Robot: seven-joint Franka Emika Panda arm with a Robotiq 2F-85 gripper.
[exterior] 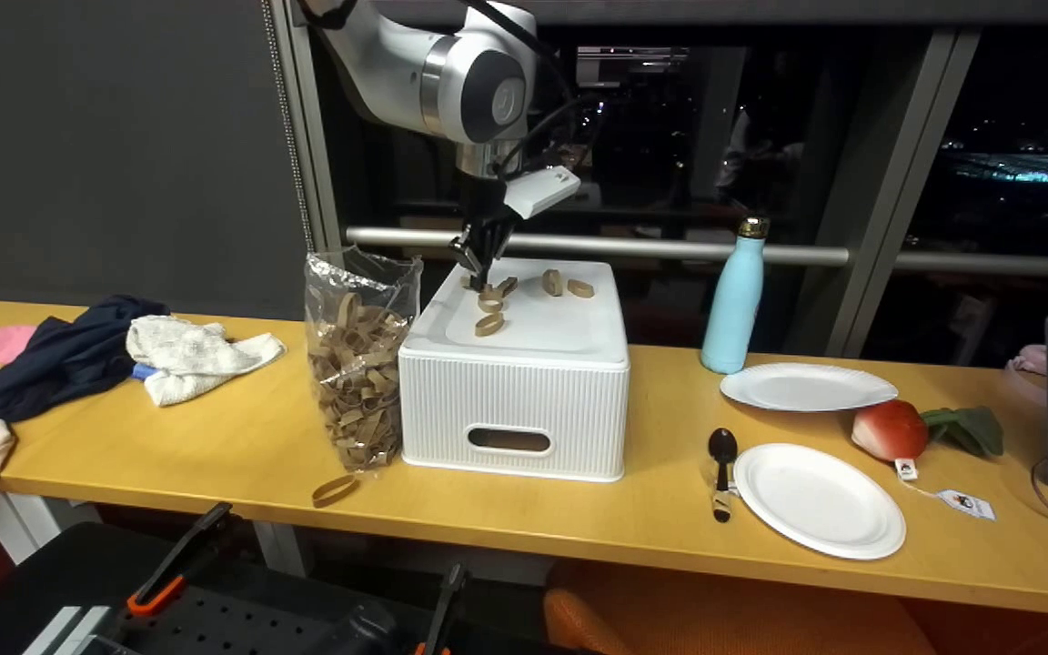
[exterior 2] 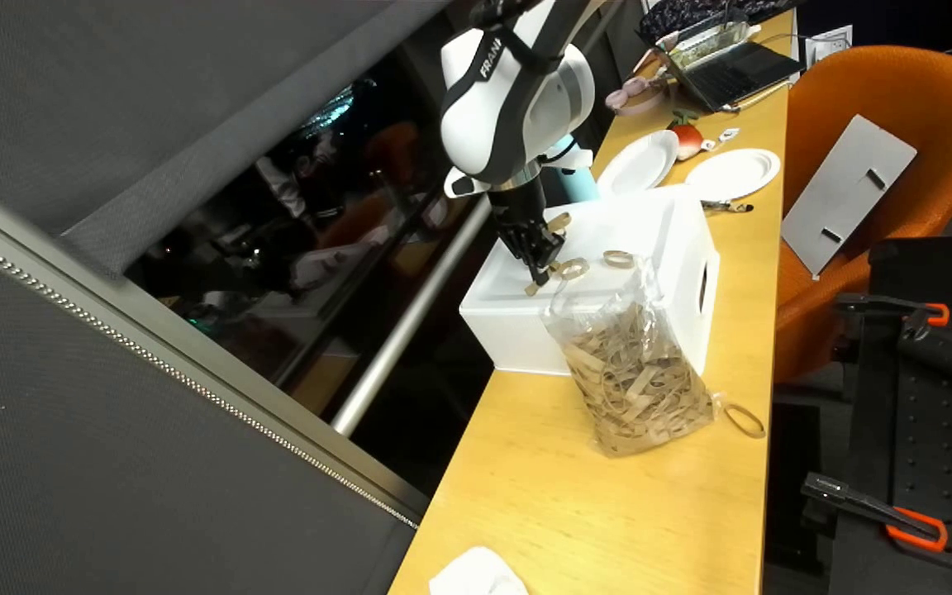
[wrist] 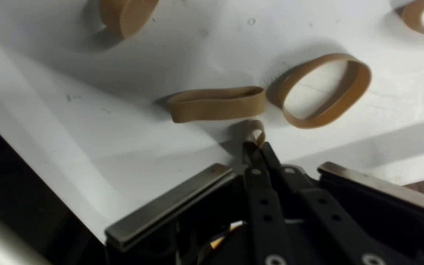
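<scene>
1 rubber band [wrist: 255,124], pinched in gripper [wrist: 257,145]; jaws nearly together, prob. b/c band thin. Loc.: over white box [exterior: 515,391], near sev. loose bands [wrist: 217,110]. Clear bag [exterior: 356,387] w/ more beside box on table [exterior: 215,446], maybe for support.

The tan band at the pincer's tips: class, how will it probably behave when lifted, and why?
The tan band is probably floppy: its thin strip curls into a small loop beyond the pincer. It is likely light for its size, being only a hollow loop. Slipping seems unlikely while the pincer pinches it.
</scene>
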